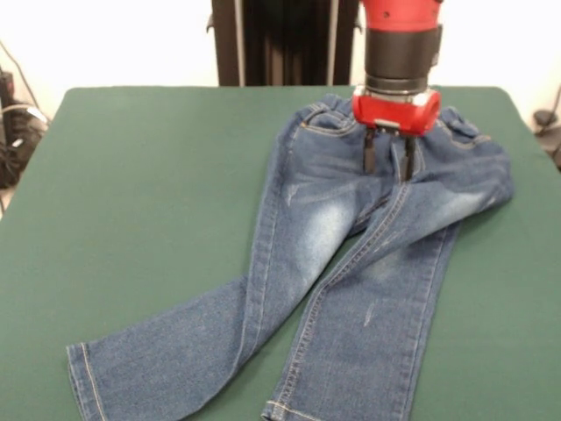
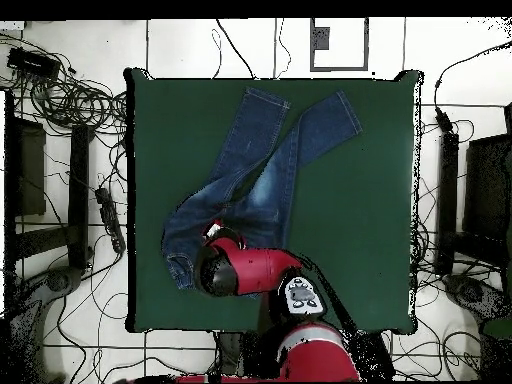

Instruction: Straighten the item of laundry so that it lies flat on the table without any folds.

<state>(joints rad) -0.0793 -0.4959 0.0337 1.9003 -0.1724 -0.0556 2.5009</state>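
Front view: tool (image 1: 389,159) spread over jeans (image 1: 333,263) on table (image 1: 149,193)

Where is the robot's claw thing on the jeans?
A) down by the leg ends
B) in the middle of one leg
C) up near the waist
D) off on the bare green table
C: in the front view the end effector sits on the jeans just below the waistband, with its two fingers apart, far from the leg hems.
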